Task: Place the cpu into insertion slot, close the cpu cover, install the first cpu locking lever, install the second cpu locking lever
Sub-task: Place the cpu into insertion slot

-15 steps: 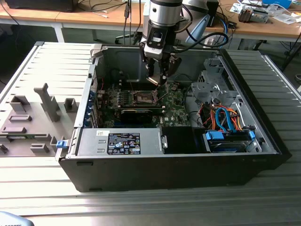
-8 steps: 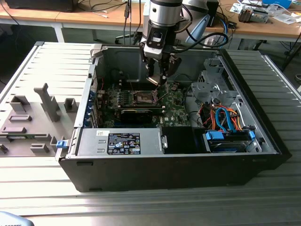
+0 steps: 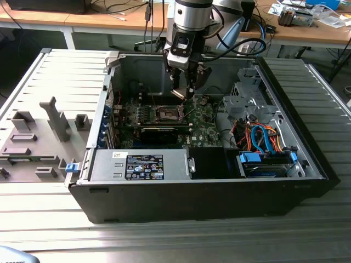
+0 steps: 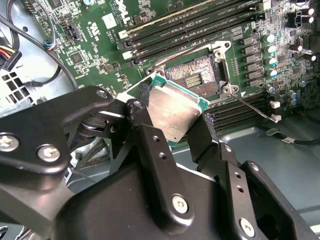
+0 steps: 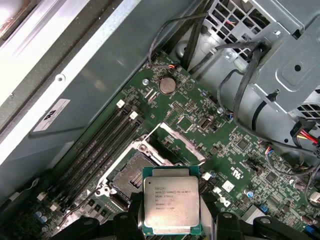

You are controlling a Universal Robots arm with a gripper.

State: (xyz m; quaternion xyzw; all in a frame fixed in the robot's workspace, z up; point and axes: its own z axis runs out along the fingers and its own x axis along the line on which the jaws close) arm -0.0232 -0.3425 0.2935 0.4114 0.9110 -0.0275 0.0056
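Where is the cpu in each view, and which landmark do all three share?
Exterior view: cpu at the tool tip, above the green motherboard.
Second wrist view: cpu gripped in the tool, beside the open insertion slot.
First wrist view: cpu, printed face showing, beside the insertion slot.
Shared landmark: the insertion slot.

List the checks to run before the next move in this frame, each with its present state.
1. Grip: gripper shut on the cpu, which it holds by two opposite edges: ok.
2. insertion slot bare, with nothing lying in it: ok.
3. cpu cover swung up off the slot: ok.
4. cpu held above the motherboard and not seated in the slot: ok.
5. cpu lined up squarely over the slot: cannot tell.
6. cpu level in the grip: cannot tell.
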